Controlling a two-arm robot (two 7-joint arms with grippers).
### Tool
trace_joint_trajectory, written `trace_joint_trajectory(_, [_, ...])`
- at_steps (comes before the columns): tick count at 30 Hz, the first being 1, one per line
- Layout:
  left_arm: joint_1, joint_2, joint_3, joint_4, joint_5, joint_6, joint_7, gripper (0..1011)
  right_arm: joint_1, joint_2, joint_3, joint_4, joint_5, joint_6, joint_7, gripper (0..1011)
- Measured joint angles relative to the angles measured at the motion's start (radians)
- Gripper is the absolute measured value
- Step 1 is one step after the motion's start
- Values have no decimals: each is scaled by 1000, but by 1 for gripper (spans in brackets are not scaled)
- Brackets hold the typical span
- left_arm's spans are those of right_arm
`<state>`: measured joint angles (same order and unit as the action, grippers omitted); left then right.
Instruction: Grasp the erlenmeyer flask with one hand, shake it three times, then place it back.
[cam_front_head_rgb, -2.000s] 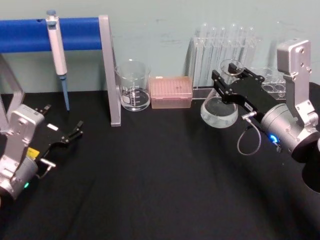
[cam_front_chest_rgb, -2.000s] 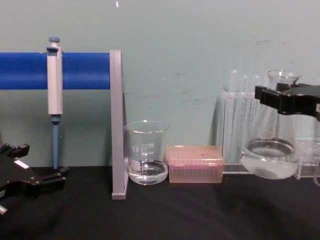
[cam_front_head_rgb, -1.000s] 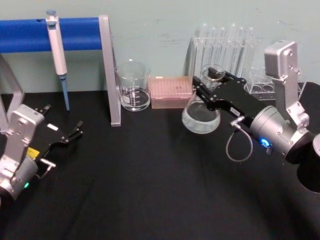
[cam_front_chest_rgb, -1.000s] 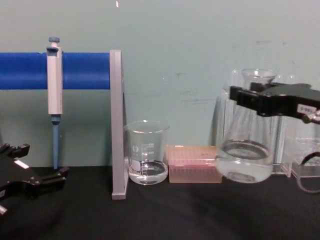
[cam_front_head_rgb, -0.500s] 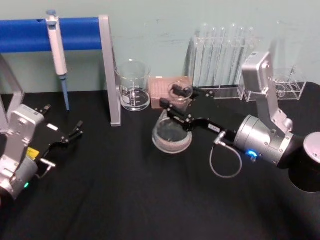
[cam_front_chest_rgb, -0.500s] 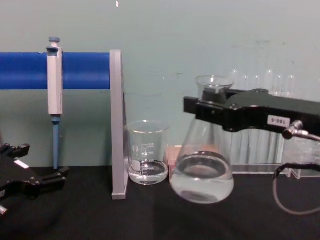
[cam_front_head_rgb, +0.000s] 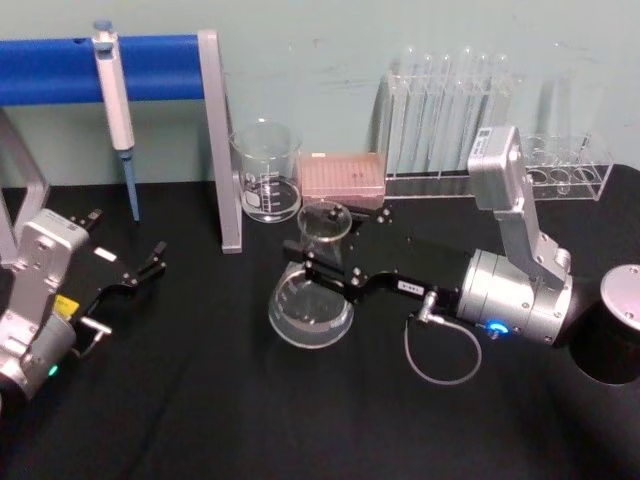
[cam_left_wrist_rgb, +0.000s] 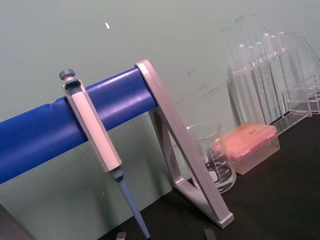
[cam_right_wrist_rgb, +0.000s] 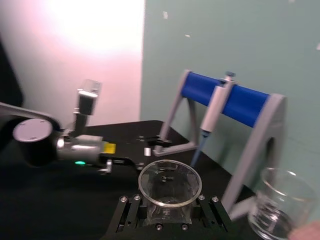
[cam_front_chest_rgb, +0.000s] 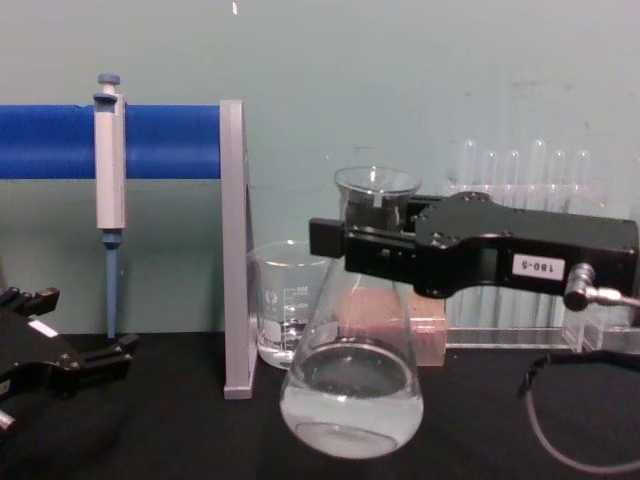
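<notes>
The right gripper (cam_front_head_rgb: 328, 262) is clamped on the neck of the erlenmeyer flask (cam_front_head_rgb: 311, 300), just under the flared rim. That puts the flask around the middle of the head view, out over the black bench (cam_front_head_rgb: 200, 400) in front of the beaker (cam_front_head_rgb: 266, 180) and the pink tip box (cam_front_head_rgb: 343, 180). The chest view adds stuff the head view doesn't give: clear liquid pooled in the flask's wide base, plus a white number label (cam_front_chest_rgb: 539, 267) on the gripper's side (whether the base actually touches the bench is hard to call from either). The right wrist view looks straight down the flask's mouth, jaws on both sides of the neck. The left gripper (cam_front_head_rgb: 152, 260) is parked at the lower left of the head view. The left wrist view shows its fingertips (cam_left_wrist_rgb: 120, 234) apart at the bottom edge, facing the pipette (cam_left_wrist_rgb: 95, 131) hanging on the blue bar (cam_left_wrist_rgb: 30, 140).
</notes>
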<state>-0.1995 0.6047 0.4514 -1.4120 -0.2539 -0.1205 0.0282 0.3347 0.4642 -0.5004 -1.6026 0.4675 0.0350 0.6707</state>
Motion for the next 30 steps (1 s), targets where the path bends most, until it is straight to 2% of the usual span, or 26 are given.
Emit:
trace_joint_trajectory(12, [0, 0, 0, 0, 0, 0, 0, 1001, 22, 44, -45, 2, 46, -40, 104, 449])
trace_joint_trajectory(22, [0, 0, 0, 0, 0, 0, 0, 1001, 37, 63, -73, 2, 62, -55, 127, 449])
trace_joint_trajectory(30, [0, 0, 0, 0, 0, 0, 0, 1001, 50, 68, -88, 10, 71, -61, 114, 449])
